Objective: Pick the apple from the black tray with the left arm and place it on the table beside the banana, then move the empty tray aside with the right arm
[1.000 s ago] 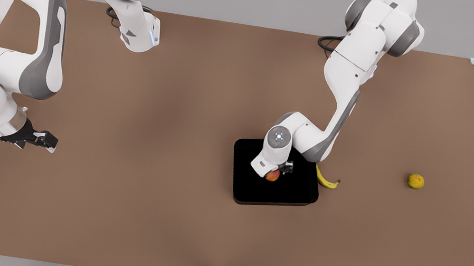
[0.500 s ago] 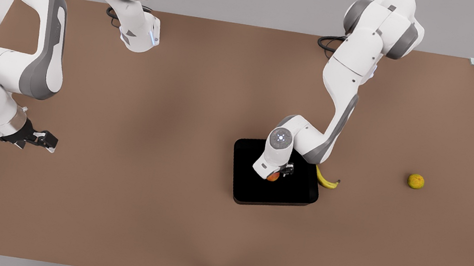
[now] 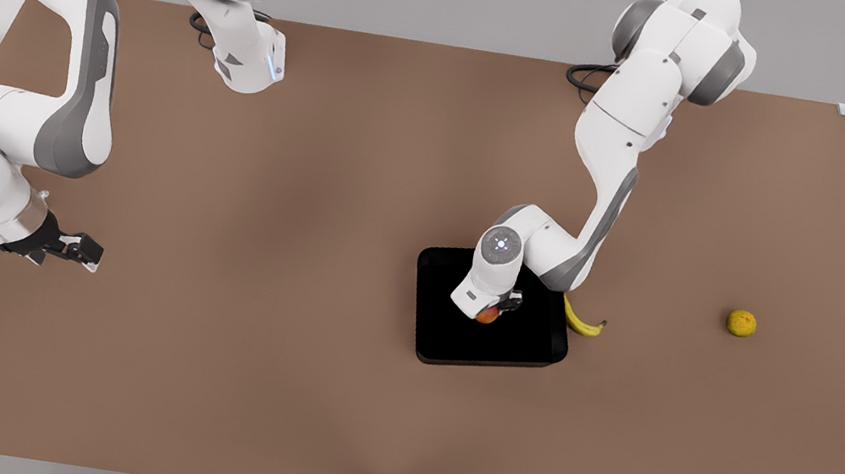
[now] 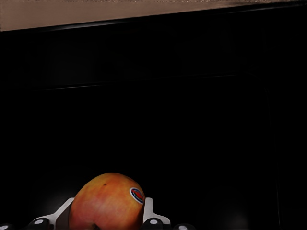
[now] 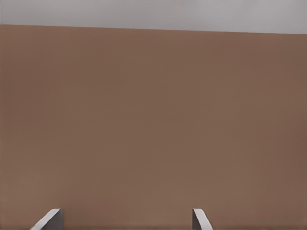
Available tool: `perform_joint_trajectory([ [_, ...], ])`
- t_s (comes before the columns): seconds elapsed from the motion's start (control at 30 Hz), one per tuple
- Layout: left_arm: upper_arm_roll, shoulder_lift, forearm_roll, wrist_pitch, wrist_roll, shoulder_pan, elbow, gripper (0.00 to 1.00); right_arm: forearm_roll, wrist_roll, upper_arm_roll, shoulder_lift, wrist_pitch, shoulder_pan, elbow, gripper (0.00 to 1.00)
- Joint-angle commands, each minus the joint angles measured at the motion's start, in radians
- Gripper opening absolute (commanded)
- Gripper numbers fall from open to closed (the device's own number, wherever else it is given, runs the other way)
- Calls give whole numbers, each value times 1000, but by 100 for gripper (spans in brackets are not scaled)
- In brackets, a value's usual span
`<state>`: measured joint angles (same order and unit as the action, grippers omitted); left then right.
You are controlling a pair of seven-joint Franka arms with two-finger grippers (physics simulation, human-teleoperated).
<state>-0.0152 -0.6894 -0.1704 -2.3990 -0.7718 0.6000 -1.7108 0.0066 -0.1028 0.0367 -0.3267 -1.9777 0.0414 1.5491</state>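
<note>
- Gripping the apple (image 4: 106,201) on the black tray (image 3: 449,336), left gripper (image 3: 494,309) jaws look clamped; lift straight, clearing the rim toward the banana (image 3: 582,322).
- Right gripper (image 3: 70,248) waits, jaws apart, above the desk (image 3: 283,248).

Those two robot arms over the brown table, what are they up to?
The left gripper is down in the black tray, its fingers on either side of the apple. The apple has not yet been taken out of the tray. The banana lies on the table right beside the tray. The right gripper waits, open, far off at the front view's left.
</note>
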Motion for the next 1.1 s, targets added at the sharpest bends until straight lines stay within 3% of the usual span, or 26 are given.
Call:
perform_joint_trajectory([
  [0.0, 0, 34, -61, 95, -11, 0, -1, 70, 1, -3, 0, 1, 0, 0, 0, 100],
  [0.1, -2, 157, -66, 309, 187, -49, 5, 72, 1, -3, 0, 1, 0, 0, 0, 100],
  [0.2, -3, 263, -60, 443, 499, -196, 3, 72, -3, 31, -1, 11, 66, -67, -6, 100],
  [0.27, -3, 277, -60, 448, 663, -308, 0, 72, 1, 207, -35, 49, 344, -195, -139, 100],
  [0.3, -2, 275, -58, 429, 770, -397, 0, 72, -3, 294, -110, 49, 419, -258, -169, 100],
  [0.37, -2, 231, -57, 333, 893, -522, -1, 72, -11, 405, -201, 46, 428, -336, -176, 100],
  [0.43, -2, 145, -57, 204, 954, -605, -1, 72, 1, 551, -242, -51, 395, -382, -253, 100],
  [0.53, 0, 88, -57, 138, 944, -609, -1, 76, 0, 902, -288, -227, 244, -445, -342, 100],
  [0.57, 0, 84, -57, 135, 944, -609, -3, 94, 0, 939, -287, -278, 244, -471, -402, 100],
  [0.6, 0, 80, -57, 133, 944, -608, -3, 100, 0, 977, -285, -325, 237, -471, -448, 100],
  [0.7, 1, 119, -57, 152, 908, -606, -1, 100, 0, 1062, -281, -379, 174, -505, -501, 100],
  [0.73, 6, 198, -54, 260, 884, -605, 26, 100, -2, 1069, -278, -403, 146, -505, -504, 100],
  [0.8, 6, 235, 166, 520, 879, -606, 249, 100, -8, 1074, -276, -449, 79, -505, -506, 100],
  [1.07, 11, 258, 163, 523, 789, -554, 252, 100, -10, 1146, -281, -600, -107, -557, -573, 98],
])
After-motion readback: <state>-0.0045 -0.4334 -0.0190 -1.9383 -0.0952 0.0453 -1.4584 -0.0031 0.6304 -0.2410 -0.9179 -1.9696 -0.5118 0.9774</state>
